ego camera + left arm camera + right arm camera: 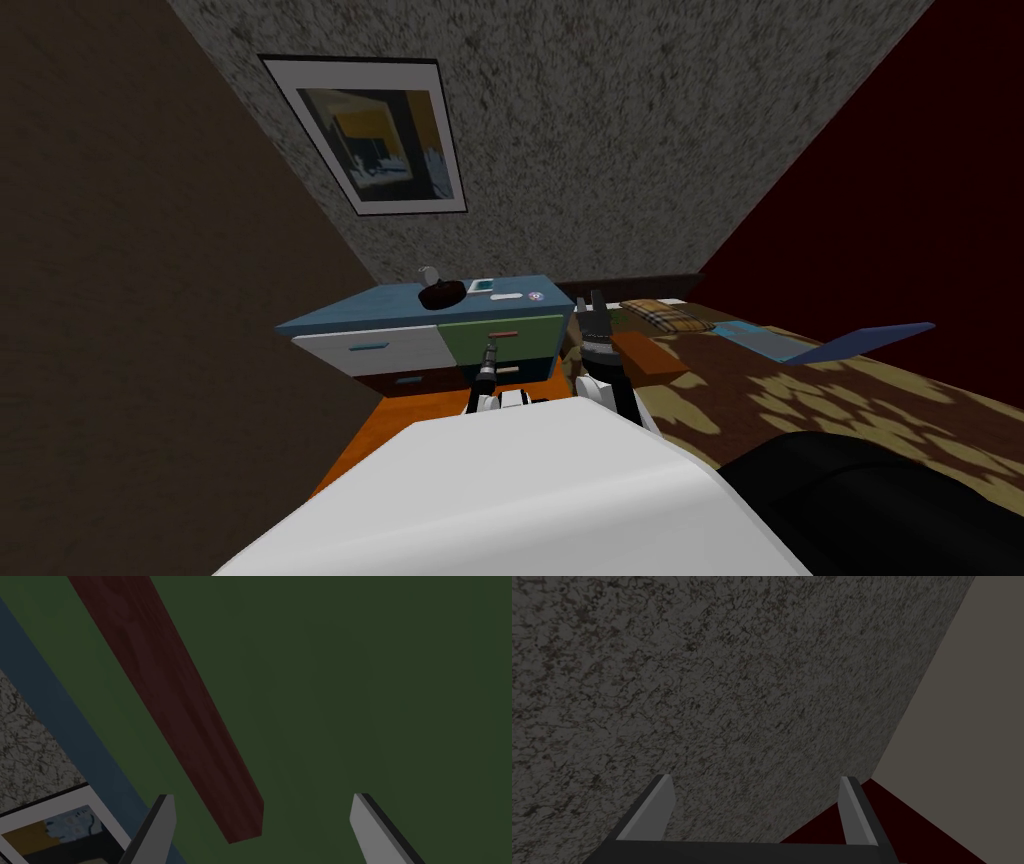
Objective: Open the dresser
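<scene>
Against the speckled wall (600, 150), beside the bed (850, 400), the dresser (380, 305) stood shut. Your left gripper (262, 798) hung spread before its green drawer (350, 701), with only the tip of the red handle (185, 716) between the fingers (162, 821). Closing there, you risked pinching just the end and slipping off on the pull. Your right gripper (757, 781) was spread too

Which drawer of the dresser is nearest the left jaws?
The green drawer with the dark red handle, whose end shows between the open left jaws. The white drawer beside it has a teal handle.
</scene>
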